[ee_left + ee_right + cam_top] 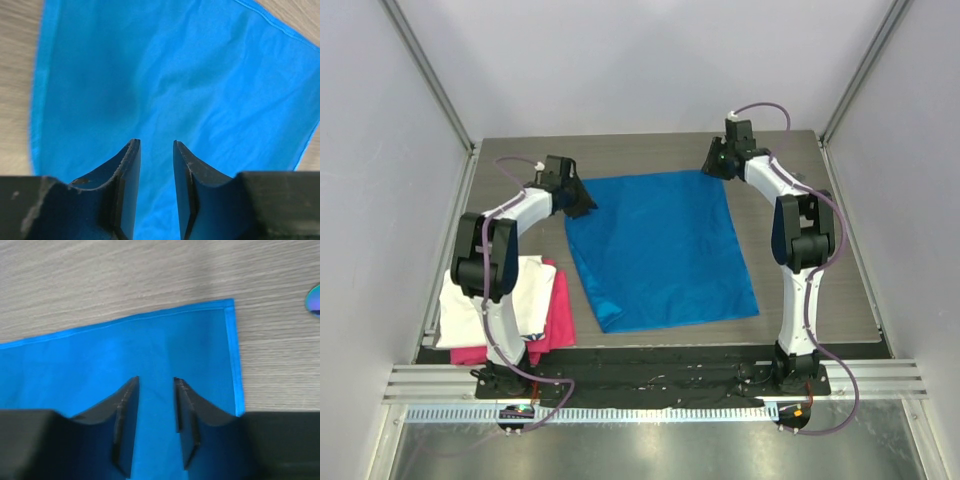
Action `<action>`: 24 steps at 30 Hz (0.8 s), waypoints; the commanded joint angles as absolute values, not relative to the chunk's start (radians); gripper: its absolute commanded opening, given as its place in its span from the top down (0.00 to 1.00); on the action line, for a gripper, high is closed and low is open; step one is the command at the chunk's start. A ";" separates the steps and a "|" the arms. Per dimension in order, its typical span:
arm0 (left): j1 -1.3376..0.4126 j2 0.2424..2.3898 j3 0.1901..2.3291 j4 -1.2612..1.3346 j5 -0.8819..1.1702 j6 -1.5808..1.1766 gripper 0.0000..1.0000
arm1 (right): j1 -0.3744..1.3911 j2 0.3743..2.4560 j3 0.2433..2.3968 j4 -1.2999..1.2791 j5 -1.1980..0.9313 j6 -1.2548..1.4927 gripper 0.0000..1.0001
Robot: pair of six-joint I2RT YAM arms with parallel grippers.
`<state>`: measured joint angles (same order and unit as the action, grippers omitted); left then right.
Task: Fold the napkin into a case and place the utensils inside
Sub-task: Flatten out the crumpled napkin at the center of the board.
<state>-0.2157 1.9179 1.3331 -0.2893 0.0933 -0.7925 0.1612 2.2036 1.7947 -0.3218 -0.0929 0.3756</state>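
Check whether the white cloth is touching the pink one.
Touching: the top view shows the white cloth lying on the pink cloth, covering most of it.

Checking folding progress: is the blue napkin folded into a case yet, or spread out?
Spread out. The napkin lies flat as one broad rectangle on the table, not a narrow pouch.

White left arm (pixel 525 208) and right arm (pixel 775 180), black joints (pixel 480 262), lilac cables (pixel 761 105), black gripper fingers (pixel 127 190)

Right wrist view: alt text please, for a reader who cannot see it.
A blue napkin lies flat on a wood-grain table, one hemmed corner showing at upper right. The right pincer hangs over it, jaws apart, nothing between them.
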 commanded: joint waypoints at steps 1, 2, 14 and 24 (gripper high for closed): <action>-0.218 1.979 1.350 -0.160 0.149 -0.847 0.65 | 0.158 2.155 1.750 -0.304 -0.084 0.414 0.64; -0.218 1.989 1.350 -0.150 0.152 -0.851 0.65 | 0.158 2.152 1.738 -0.299 -0.080 0.414 0.66; -0.229 2.173 1.465 -0.091 0.227 -0.920 0.65 | 0.089 2.224 1.700 -0.251 -0.008 0.394 0.69; -0.316 2.149 1.703 -0.241 0.161 -0.836 0.48 | 0.052 2.275 1.928 -0.417 0.057 0.251 0.66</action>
<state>-0.2817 2.2272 1.6234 -0.1589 0.1986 -0.8898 0.0475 2.2875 1.8050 -0.3485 0.0349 0.3115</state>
